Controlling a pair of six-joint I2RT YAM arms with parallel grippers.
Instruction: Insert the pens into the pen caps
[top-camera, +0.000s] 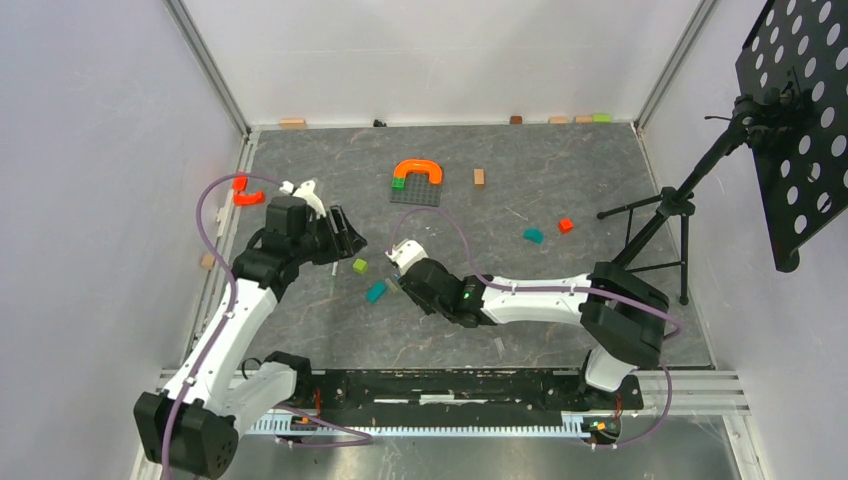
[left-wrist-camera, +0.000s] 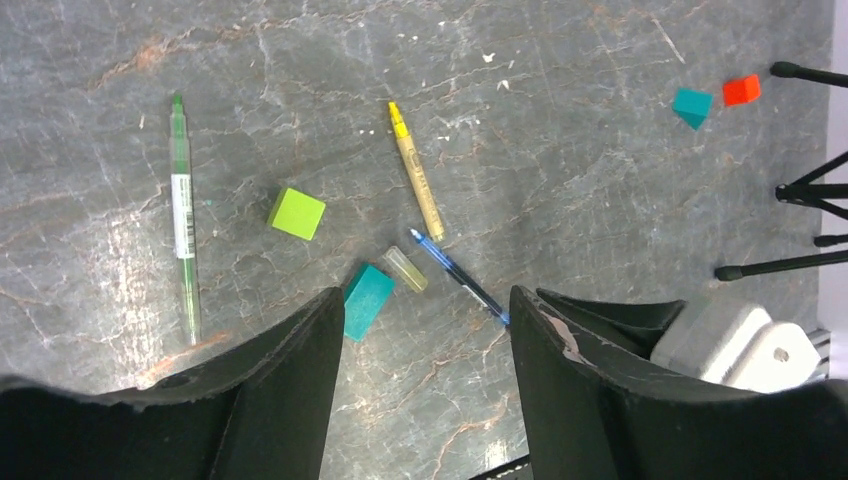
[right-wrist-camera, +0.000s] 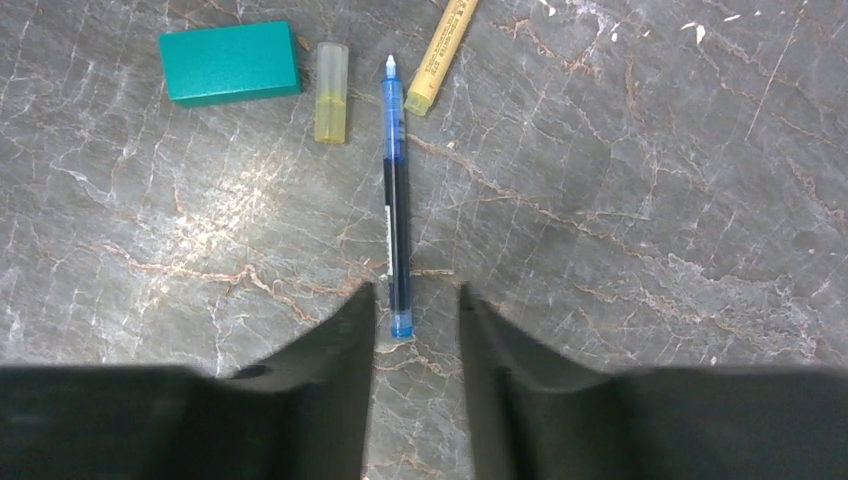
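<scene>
Top view: both arms reached over the worktop, centre-left (pens too small there).
Left wrist: left pincer spread, empty; green pen, yellow pen and cap lay ahead.
Right wrist: right pincer spread, straddling the rear end of the blue pen, which lay flat.

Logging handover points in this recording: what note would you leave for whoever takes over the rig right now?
Left gripper: open, empty, above the table.
Right gripper: open, fingers either side of the blue pen at its rear end, not closed on it.
Yellow pen and green pen lie loose, uncapped. One clear yellowish cap lies between the blue pen's tip and a teal block.
Done: nothing capped.
Remaining: all three pens; no other caps are visible.
</scene>
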